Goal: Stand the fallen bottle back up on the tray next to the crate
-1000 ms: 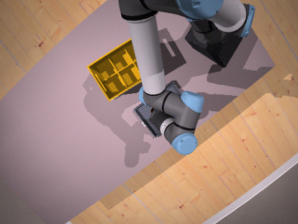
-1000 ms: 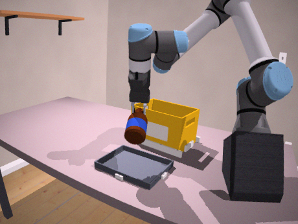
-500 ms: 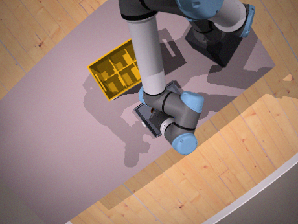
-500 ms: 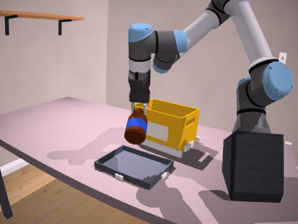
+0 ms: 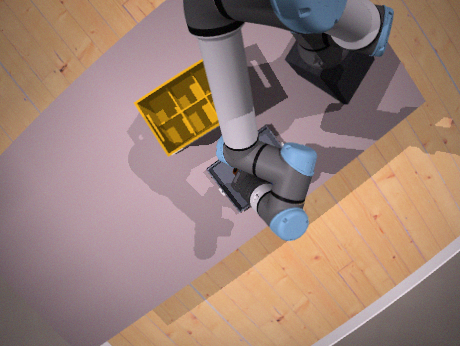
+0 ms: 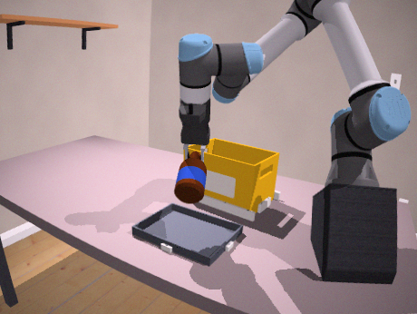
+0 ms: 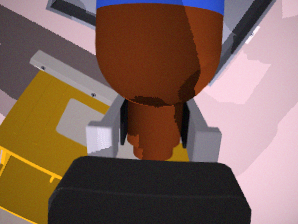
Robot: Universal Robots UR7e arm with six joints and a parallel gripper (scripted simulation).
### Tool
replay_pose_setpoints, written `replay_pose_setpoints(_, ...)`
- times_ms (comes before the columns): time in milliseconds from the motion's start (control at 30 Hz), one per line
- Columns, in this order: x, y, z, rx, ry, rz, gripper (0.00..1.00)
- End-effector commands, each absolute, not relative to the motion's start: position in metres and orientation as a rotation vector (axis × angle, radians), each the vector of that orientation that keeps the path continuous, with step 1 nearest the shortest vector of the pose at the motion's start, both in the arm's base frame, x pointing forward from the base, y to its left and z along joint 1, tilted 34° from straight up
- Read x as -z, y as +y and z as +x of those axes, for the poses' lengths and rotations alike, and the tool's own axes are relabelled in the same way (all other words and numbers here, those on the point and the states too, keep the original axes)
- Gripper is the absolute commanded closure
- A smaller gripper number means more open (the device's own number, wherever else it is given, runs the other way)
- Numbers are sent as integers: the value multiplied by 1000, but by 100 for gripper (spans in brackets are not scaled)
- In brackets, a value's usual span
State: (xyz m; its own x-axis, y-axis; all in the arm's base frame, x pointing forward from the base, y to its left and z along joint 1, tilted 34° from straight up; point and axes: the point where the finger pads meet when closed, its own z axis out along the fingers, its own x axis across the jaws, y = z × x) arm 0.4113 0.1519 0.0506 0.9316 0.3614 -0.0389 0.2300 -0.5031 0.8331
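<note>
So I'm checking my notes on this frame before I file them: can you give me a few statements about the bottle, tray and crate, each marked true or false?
1. The gripper is shut on the brown bottle at its neck. True.
2. The bottle lies flat on the tray. False: it hangs in the air above the dark tray.
3. The bottle's base points down. True, slightly tilted.
4. The yellow crate stands on the tray. False: it stands on the table beside it.
</note>
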Motion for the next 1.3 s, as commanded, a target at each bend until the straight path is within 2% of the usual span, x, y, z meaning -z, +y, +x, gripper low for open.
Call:
replay_pose_setpoints(0, -51, 152, 411, -176, 412, 2090, 100)
replay_pose_setpoints(1267, -51, 153, 412, -201, 399, 1986, 100)
